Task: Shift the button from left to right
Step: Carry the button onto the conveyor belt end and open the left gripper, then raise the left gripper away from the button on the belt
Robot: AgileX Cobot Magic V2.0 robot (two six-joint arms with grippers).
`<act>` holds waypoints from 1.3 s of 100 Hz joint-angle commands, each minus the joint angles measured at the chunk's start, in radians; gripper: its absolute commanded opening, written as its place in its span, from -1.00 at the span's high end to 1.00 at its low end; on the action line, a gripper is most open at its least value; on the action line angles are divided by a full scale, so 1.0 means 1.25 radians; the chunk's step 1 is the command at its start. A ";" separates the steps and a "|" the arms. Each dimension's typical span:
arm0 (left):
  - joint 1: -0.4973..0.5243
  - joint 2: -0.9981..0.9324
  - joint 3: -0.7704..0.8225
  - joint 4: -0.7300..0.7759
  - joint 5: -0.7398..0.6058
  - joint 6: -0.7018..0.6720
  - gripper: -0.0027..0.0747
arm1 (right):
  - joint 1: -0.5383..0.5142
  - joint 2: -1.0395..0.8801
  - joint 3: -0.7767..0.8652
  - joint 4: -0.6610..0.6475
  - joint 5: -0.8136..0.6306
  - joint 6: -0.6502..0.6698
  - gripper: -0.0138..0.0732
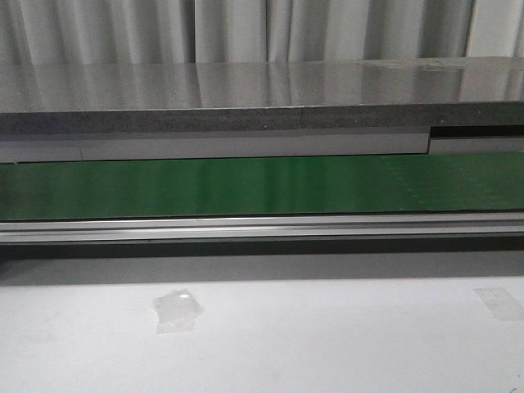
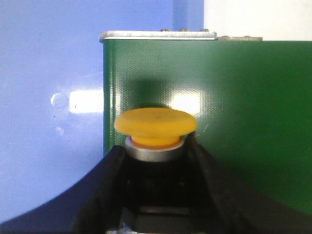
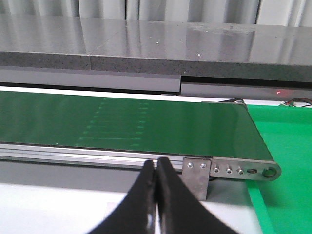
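The left gripper point(image 2: 156, 161) is opening its jaws around the button point(image 2: 156, 127), letting go of the metal collar and body just under the yellow cap, which sits above the green conveyor belt point(image 2: 243, 122) near the belt's end plate. The right gripper point(image 3: 156, 180) holds nothing; its jaws are pressed together, tips touching, just in front of the belt's aluminium side rail point(image 3: 73, 155). In the front view neither gripper shows; a scrap of clear tape point(image 1: 176, 309) lies on the white surface point(image 1: 327, 344) in front of the belt.

Green conveyor belt point(image 1: 262, 187) spanning the view, aluminium rail point(image 1: 262, 227) along its near edge, grey stone ledge point(image 1: 246, 98) behind, white tabletop point(image 1: 327, 344) with clear tape patches point(image 1: 177, 310) in front
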 commanded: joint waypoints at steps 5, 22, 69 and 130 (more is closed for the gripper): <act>-0.006 -0.044 -0.022 -0.015 -0.018 0.008 -0.16 | 0.000 -0.015 -0.012 -0.010 -0.069 -0.003 0.84; -0.006 -0.044 -0.022 -0.015 -0.012 0.020 -0.30 | 0.000 -0.015 -0.012 -0.010 -0.069 -0.003 0.84; -0.006 -0.189 -0.011 -0.131 -0.051 0.111 -0.30 | 0.000 -0.015 -0.012 -0.010 -0.069 -0.003 0.84; -0.108 -0.682 0.435 -0.152 -0.487 0.146 -0.30 | 0.000 -0.015 -0.012 -0.010 -0.069 -0.003 0.84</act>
